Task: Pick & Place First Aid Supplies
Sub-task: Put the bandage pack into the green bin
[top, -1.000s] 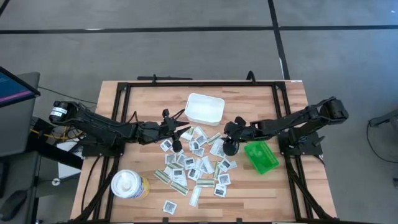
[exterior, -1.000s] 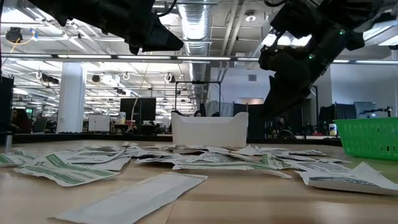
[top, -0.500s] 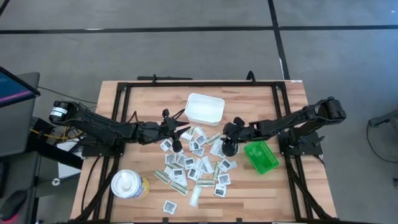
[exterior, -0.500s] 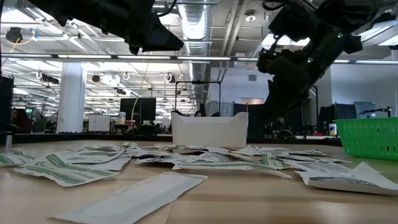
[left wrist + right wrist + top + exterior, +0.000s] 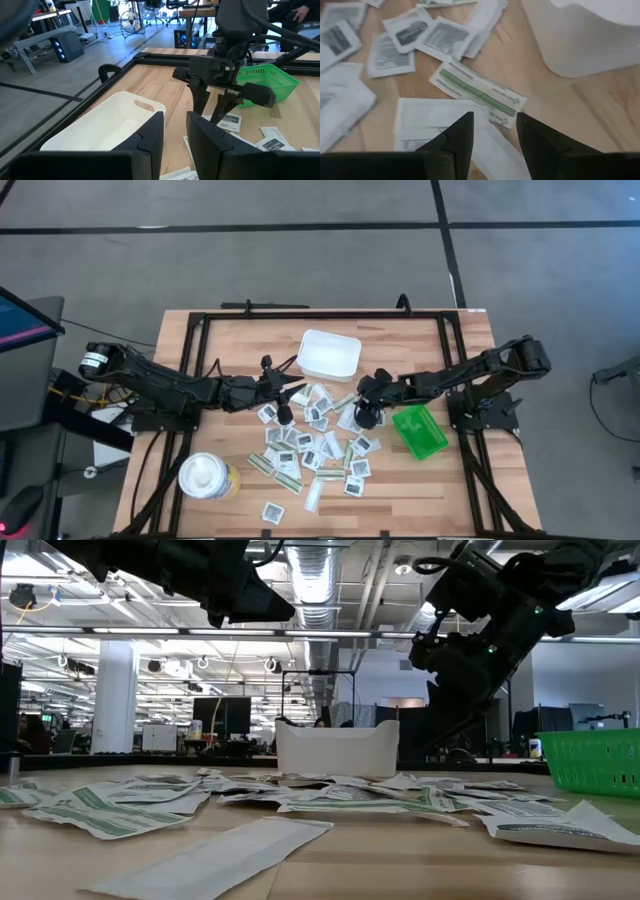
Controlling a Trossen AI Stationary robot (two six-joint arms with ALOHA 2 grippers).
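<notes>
Left of the white tray, the left gripper hangs with fingers apart, holding nothing. The first aid supplies lie scattered on the counter just below the tray. Lower right of the tray, the right gripper hovers with fingers apart over a green-striped packet, beside the green bin.

packets lie scattered mid-table, in front of the tray; bin to their right, tub at front left.
</notes>
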